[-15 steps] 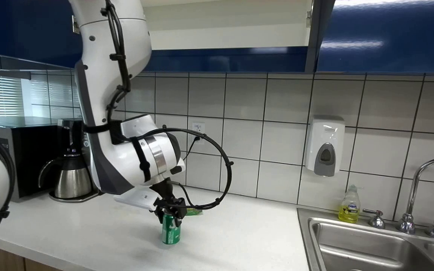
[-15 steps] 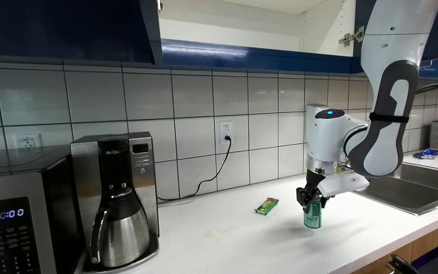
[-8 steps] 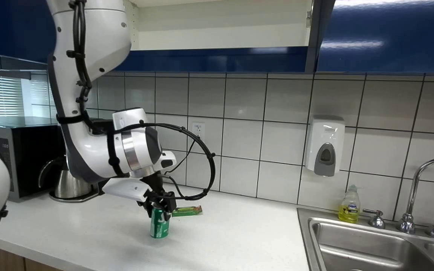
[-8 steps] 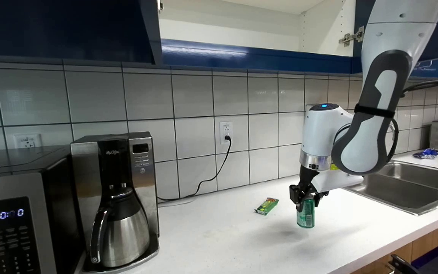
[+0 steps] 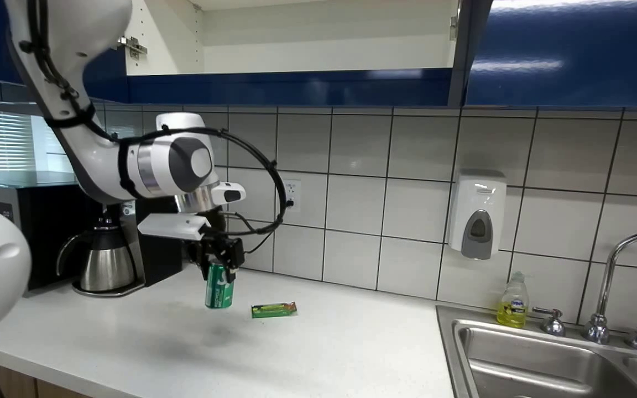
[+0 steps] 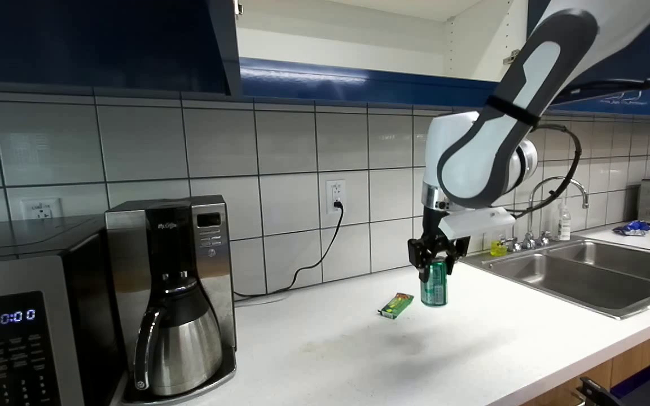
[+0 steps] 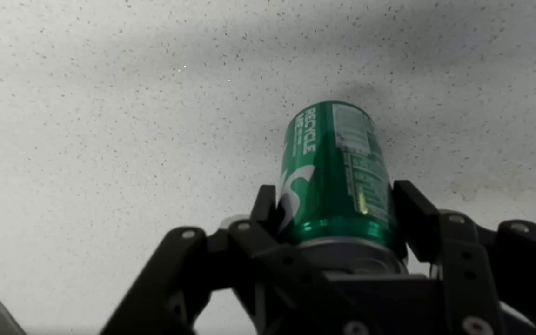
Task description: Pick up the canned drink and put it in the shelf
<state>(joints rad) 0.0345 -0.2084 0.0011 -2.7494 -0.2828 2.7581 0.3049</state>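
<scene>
Upright green can (image 7: 335, 179), gripper (image 5: 218, 273) clamped on its upper end, both above the countertop (image 5: 346, 342)

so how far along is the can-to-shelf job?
Done: the can is gripped between the fingers and off the counter. In hand: the transfer; the can hangs about upright, well below the shelf in both exterior views. Left: most likely raise it past the blue edge, set it inside and let go.
</scene>
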